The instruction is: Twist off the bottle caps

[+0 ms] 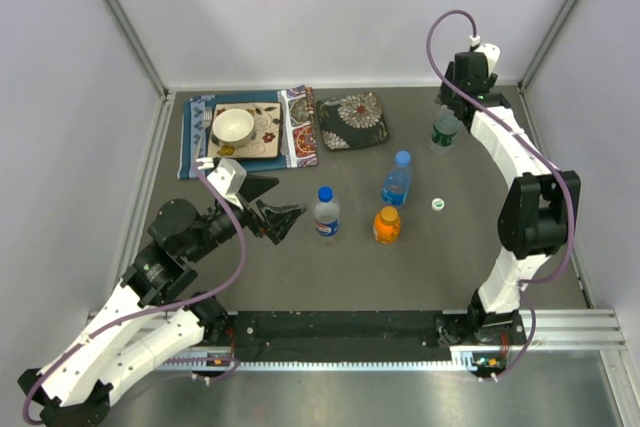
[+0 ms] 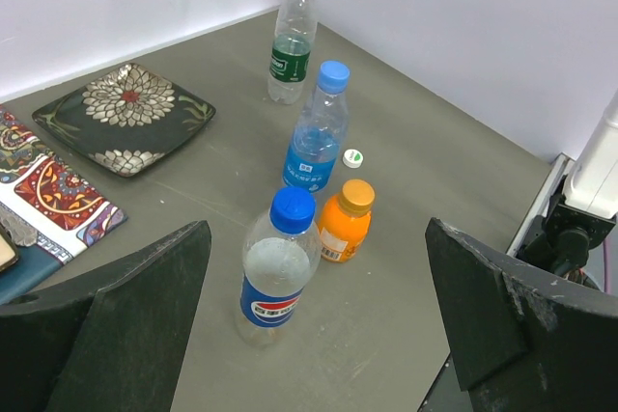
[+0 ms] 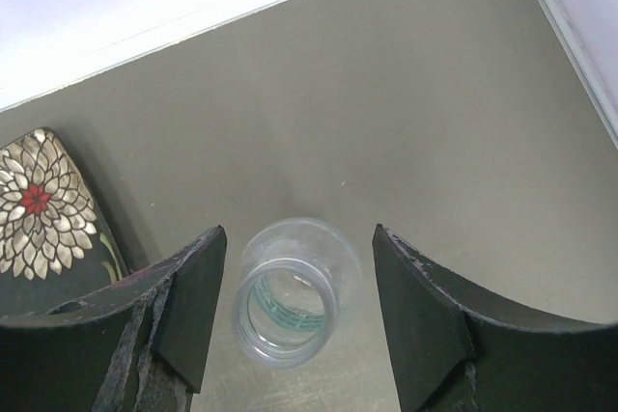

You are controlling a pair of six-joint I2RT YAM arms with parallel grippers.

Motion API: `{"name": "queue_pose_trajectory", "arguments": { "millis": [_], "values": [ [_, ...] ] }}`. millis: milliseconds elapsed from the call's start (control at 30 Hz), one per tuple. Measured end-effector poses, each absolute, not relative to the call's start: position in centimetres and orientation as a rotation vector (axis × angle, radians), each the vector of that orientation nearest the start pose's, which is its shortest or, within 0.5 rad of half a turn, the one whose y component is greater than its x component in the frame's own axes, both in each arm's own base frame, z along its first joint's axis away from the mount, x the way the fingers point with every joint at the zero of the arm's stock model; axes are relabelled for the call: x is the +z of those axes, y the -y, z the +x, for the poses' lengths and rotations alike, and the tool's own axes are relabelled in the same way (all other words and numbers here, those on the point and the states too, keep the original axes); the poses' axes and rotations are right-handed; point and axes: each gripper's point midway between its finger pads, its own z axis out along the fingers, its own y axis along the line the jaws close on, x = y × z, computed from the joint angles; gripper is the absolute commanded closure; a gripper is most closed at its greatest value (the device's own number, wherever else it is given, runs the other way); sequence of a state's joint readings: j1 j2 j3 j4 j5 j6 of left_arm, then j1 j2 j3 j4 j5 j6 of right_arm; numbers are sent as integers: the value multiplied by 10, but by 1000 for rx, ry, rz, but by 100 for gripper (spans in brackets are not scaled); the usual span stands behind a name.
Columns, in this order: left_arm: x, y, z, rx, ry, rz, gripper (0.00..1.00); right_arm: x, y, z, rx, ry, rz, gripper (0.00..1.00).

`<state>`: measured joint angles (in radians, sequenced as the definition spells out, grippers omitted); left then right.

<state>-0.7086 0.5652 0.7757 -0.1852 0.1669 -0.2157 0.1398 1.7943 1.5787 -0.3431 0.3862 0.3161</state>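
Observation:
Four bottles stand on the dark table. The green-label bottle (image 1: 443,131) (image 2: 291,45) stands far right with its neck bare, and I look down its open mouth (image 3: 290,301). My right gripper (image 3: 299,311) (image 1: 449,105) is open, its jaws on either side of that neck with a gap on both sides. A white cap (image 1: 437,204) (image 2: 353,156) lies loose on the table. The blue-tinted bottle (image 1: 397,179) (image 2: 317,129), orange bottle (image 1: 387,224) (image 2: 344,222) and blue-red label bottle (image 1: 326,212) (image 2: 277,272) keep their caps. My left gripper (image 1: 278,217) (image 2: 319,306) is wide open, just left of the blue-red bottle.
A dark flowered plate (image 1: 352,121) (image 2: 126,118) lies at the back centre. Left of it a patterned placemat (image 1: 300,132) carries a tray with a white bowl (image 1: 233,125). White walls enclose the table on three sides.

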Motion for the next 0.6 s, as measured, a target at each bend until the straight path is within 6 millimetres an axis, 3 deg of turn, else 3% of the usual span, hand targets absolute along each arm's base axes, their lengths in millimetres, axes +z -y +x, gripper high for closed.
{"name": "queue_pose_trajectory", "arguments": {
  "millis": [233, 433, 500, 600],
  "values": [
    [330, 205, 181, -855, -1523, 526, 2, 218, -22, 518, -122, -2047, 398, 36],
    [330, 205, 181, -855, -1523, 525, 2, 220, -26, 518, -111, -2047, 388, 16],
    [330, 205, 181, -855, -1523, 526, 2, 220, -28, 517, -110, -2050, 386, 4],
    [330, 205, 180, -856, -1523, 527, 1, 218, -29, 515, -109, -2061, 383, 1]
  ]
}}
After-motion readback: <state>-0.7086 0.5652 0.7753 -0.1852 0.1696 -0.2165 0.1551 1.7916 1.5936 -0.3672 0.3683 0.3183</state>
